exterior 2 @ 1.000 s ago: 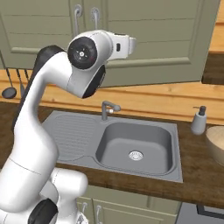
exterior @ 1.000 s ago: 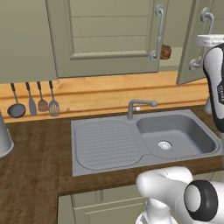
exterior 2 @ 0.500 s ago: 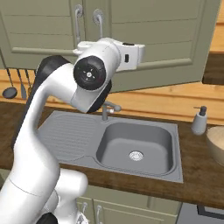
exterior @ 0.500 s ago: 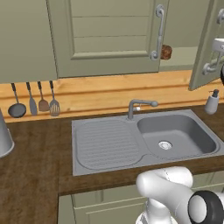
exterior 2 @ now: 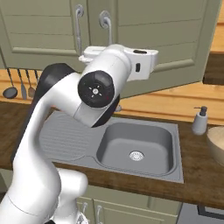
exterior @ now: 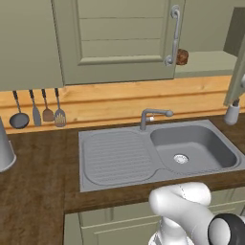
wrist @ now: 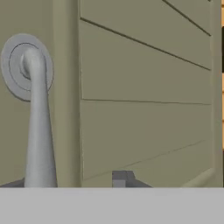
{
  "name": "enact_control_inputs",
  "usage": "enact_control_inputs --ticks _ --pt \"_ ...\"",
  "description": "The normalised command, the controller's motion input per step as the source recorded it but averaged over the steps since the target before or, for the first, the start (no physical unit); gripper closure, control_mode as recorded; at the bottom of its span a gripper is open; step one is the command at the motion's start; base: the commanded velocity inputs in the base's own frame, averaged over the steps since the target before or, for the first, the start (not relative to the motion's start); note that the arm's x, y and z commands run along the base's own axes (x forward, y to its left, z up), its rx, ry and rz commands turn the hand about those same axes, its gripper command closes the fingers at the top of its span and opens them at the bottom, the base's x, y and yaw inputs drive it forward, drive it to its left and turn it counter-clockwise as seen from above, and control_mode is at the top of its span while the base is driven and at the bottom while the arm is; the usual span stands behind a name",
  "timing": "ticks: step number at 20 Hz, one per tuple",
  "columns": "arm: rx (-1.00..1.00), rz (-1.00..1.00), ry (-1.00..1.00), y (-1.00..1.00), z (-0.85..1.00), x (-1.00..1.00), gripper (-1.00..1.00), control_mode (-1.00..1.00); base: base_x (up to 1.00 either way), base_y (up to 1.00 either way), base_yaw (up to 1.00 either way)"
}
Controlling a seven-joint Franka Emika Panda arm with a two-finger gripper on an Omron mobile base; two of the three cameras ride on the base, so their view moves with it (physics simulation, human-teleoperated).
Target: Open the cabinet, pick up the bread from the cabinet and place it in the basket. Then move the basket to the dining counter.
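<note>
Grey handle (wrist: 38,131) sits between the part-open gripper (wrist: 72,183) tips; clamped or not, cannot tell. Swing door (exterior 2: 175,39) wide, following its arc, until bread (exterior: 182,57) is reachable.

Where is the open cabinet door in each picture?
Left base view: open cabinet door, a sliver at the right edge.
Right base view: upper middle to right, behind the arm.
Hand view: close up.
Shared landmark: sink, both base views.

No legible text, seemingly
</note>
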Motion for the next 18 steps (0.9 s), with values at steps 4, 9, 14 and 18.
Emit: enact_control_inputs --ticks 4,9,14,18 --pt "0.00 -0.01 0.00 -1.00 -0.12 -0.22 1.00 -1.00 0.00 0.00 0.00" --pt "0.00 -0.01 0.00 -1.00 -0.12 -0.12 1.00 -1.00 0.00 0.00 0.00" --pt "0.01 -0.08 0.00 -1.00 -0.25 -0.05 1.00 -1.00 0.00 0.00 0.00" --pt "0.00 -0.25 0.00 -1.00 -0.41 0.05 1.00 -1.00 0.00 0.00 0.00"
